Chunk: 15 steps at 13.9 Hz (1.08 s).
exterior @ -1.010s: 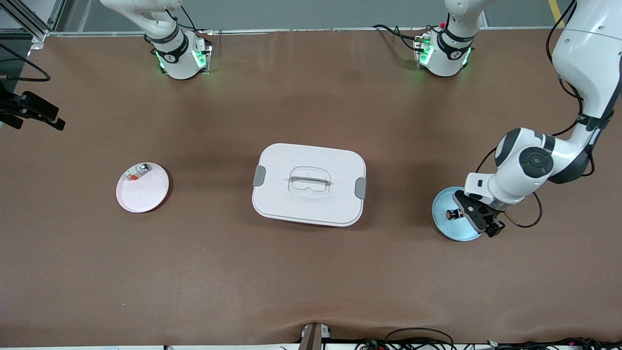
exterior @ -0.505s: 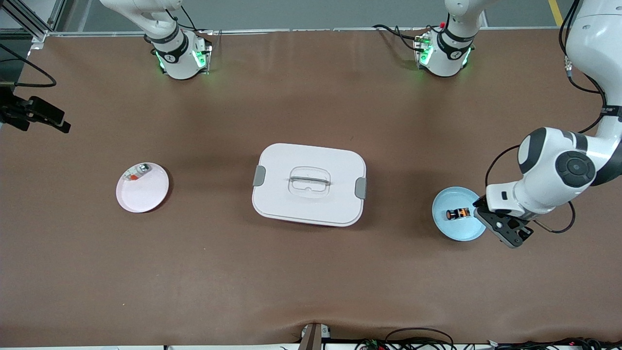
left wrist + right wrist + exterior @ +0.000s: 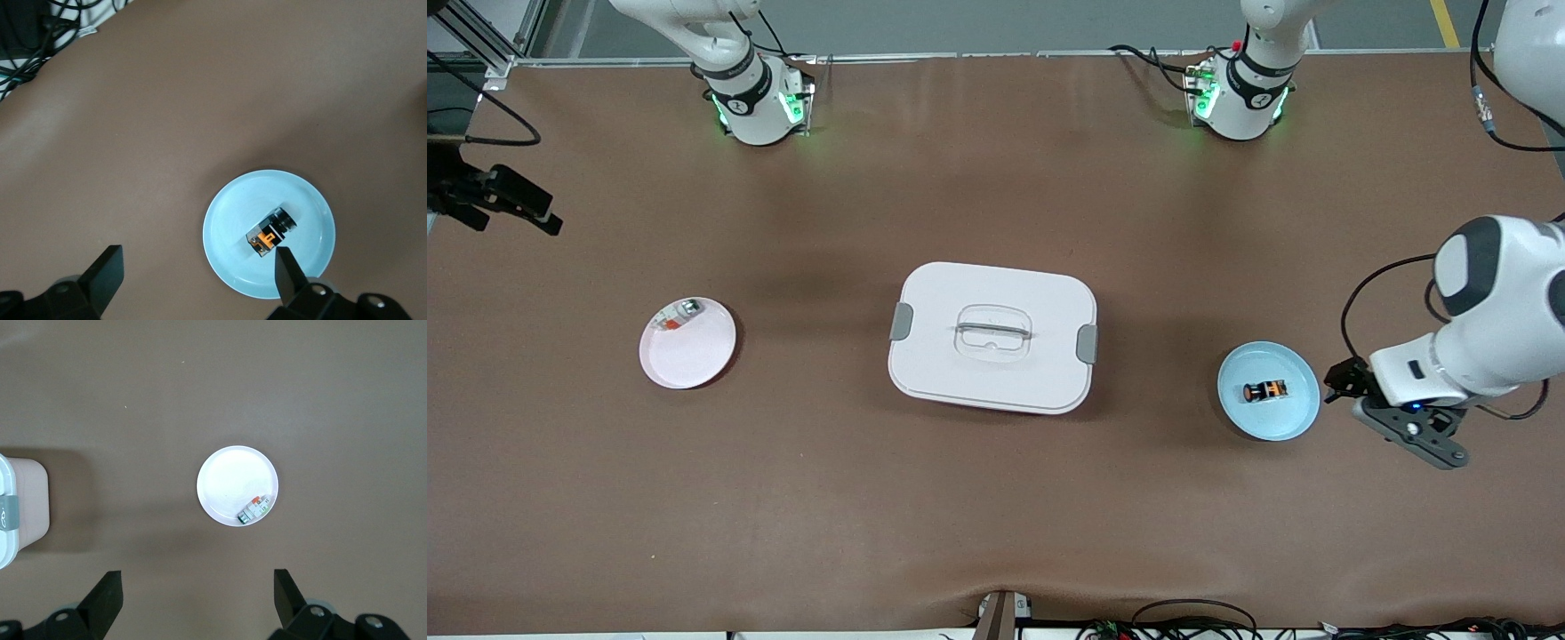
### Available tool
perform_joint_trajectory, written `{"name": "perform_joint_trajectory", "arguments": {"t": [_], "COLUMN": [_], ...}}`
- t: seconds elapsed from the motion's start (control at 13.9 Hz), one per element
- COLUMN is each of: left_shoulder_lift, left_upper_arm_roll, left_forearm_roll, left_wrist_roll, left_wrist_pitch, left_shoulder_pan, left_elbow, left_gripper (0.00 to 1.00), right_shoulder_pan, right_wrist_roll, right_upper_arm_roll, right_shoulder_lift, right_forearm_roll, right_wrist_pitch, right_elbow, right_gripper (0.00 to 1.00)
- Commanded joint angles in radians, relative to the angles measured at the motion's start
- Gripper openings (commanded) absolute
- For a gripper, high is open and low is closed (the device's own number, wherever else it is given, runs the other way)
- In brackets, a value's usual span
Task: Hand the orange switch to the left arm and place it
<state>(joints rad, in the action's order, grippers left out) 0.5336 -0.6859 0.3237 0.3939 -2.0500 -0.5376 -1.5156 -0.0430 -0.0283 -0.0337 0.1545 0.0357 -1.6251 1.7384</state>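
Note:
The orange switch (image 3: 1265, 390) lies on its side on a light-blue plate (image 3: 1294, 413) toward the left arm's end of the table. In the left wrist view the switch (image 3: 270, 235) shows just past one fingertip. My left gripper (image 3: 1409, 431) hangs open and empty, off the plate's rim toward the table's end; between its fingers (image 3: 197, 277) is bare table. My right gripper (image 3: 516, 209) is up in the air at the right arm's end, open (image 3: 197, 597) and empty. The white box (image 3: 992, 336) stands mid-table between the two plates.
A pink plate (image 3: 694, 356) near the right arm's end holds a small silvery-green piece with a red bit (image 3: 680, 313), also seen in the right wrist view (image 3: 255, 509). The box's corner (image 3: 17, 513) shows there too. Cables run along the table's near edge (image 3: 1192, 622).
The left gripper has drawn away from over the blue plate toward the left arm's end of the table, uncovering the switch. The switch has stayed put. The right gripper shifted slightly.

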Motion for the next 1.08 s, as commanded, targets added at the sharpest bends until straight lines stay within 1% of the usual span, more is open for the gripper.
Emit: {"name": "perform_joint_trajectory", "arguments": {"t": [0.0, 0.36, 0.58, 0.65, 0.72, 0.79, 0.87, 1.01], "left_shoulder_lift": [-0.07, -0.194, -0.23, -0.242, -0.263, -0.28, -0.305, -0.351], "left_upper_arm_roll": [-0.009, -0.023, -0.058, -0.063, -0.052, 0.001, 0.087, 0.236], "left_forearm_roll": [-0.052, -0.078, -0.08, -0.08, -0.08, -0.081, -0.09, -0.138], "left_wrist_roll": [-0.096, -0.303, -0.452, -0.493, -0.51, -0.512, -0.498, -0.494], "left_wrist_pitch": [0.069, 0.211, 0.261, 0.281, 0.295, 0.31, 0.347, 0.356], "left_shoulder_pan": [-0.005, -0.002, -0.001, 0.002, 0.026, 0.077, 0.14, 0.25], "left_elbow": [0.015, 0.014, 0.011, 0.011, 0.006, 0.006, 0.008, 0.012], "left_gripper": [1.0, 1.0, 1.0, 1.0, 1.0, 1.0, 1.0, 1.0], "right_shoulder_pan": [-0.023, -0.021, -0.021, -0.02, -0.017, -0.017, -0.017, -0.018], "right_wrist_roll": [-0.012, -0.015, -0.015, -0.015, -0.015, -0.015, -0.015, -0.013], "right_upper_arm_roll": [0.008, 0.009, 0.009, 0.009, 0.011, 0.012, 0.012, 0.012], "right_shoulder_lift": [0.031, 0.03, 0.028, 0.026, 0.025, 0.022, 0.022, 0.022], "right_forearm_roll": [-0.01, -0.008, -0.008, -0.008, -0.008, -0.008, -0.008, -0.008], "right_wrist_pitch": [0.025, 0.027, 0.027, 0.03, 0.028, 0.028, 0.03, 0.03], "right_elbow": [0.004, 0.001, -0.008, -0.008, -0.008, -0.011, -0.013, -0.016], "right_gripper": [1.0, 1.0, 1.0, 1.0, 1.0, 1.0, 1.0, 1.0]}}
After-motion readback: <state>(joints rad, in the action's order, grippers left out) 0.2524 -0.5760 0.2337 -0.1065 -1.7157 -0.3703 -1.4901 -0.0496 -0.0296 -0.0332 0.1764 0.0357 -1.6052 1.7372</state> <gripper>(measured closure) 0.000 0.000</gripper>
